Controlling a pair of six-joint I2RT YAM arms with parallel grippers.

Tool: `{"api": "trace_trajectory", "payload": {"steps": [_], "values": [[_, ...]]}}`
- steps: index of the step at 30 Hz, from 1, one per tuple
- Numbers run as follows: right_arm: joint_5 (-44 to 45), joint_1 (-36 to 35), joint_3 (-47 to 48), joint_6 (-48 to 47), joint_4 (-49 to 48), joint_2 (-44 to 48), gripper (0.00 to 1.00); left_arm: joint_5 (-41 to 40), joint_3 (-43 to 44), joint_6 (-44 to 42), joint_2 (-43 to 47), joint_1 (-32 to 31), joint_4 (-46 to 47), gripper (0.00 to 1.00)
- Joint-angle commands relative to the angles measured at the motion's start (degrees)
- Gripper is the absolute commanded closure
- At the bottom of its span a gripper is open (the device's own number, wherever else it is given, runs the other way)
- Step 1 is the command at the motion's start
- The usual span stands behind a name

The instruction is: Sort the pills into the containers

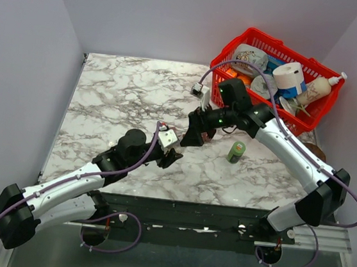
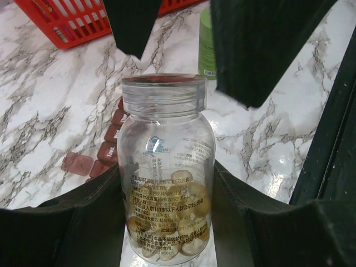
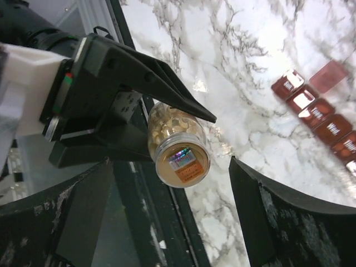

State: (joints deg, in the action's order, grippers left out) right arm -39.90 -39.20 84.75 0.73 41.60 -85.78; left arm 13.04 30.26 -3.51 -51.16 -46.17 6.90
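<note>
My left gripper [image 2: 167, 192] is shut on a clear bottle [image 2: 165, 161] half full of pale yellow pills [image 2: 181, 206], its cap [image 2: 163, 94] still on. The bottle is held tilted above the middle of the table. My right gripper [image 3: 169, 167] is open, its jaws standing on either side of the tan cap [image 3: 182, 161] without touching it. In the left wrist view its black fingers [image 2: 261, 50] hang just beyond the cap. The dark red containers strip [image 3: 317, 114] lies on the marble behind the bottle, also visible as a row [image 2: 108, 150] with one end lid [image 2: 76, 163] flipped open.
A red mesh basket [image 1: 272, 73] full of household items stands at the back right. On the marble to the right of the grippers stands a small green bottle [image 1: 236, 151]. The black frame rail [image 1: 207, 217] runs along the near edge.
</note>
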Motion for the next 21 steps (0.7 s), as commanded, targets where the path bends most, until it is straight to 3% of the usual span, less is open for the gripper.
{"api": "trace_trajectory", "payload": {"steps": [1,4,14,17,20,21], "values": [[-0.9,0.1,-0.6,7.8,-0.9,-2.8,0.07,-2.6,1.9,-0.1,-0.3,-0.3,0.8,1.0],[-2.7,0.1,-0.6,7.7,-0.8,-3.6,0.15,-2.8,1.9,0.0,-0.4,-0.4,1.1,1.0],[-9.3,0.1,1.8,4.5,1.0,-5.0,0.67,-1.6,1.9,-0.1,-0.5,-0.3,0.8,1.0],[-12.5,-0.2,5.2,-2.8,4.3,-6.3,0.77,2.5,1.6,-0.4,0.1,-0.3,0.0,1.0],[-13.6,-1.1,7.5,-17.9,8.7,-5.6,0.8,7.8,1.4,-0.6,1.0,-0.2,-1.0,1.0],[-13.2,-1.9,7.0,-27.9,9.0,-4.6,0.8,9.1,1.2,-0.8,1.2,-0.1,-1.1,1.0]]}}
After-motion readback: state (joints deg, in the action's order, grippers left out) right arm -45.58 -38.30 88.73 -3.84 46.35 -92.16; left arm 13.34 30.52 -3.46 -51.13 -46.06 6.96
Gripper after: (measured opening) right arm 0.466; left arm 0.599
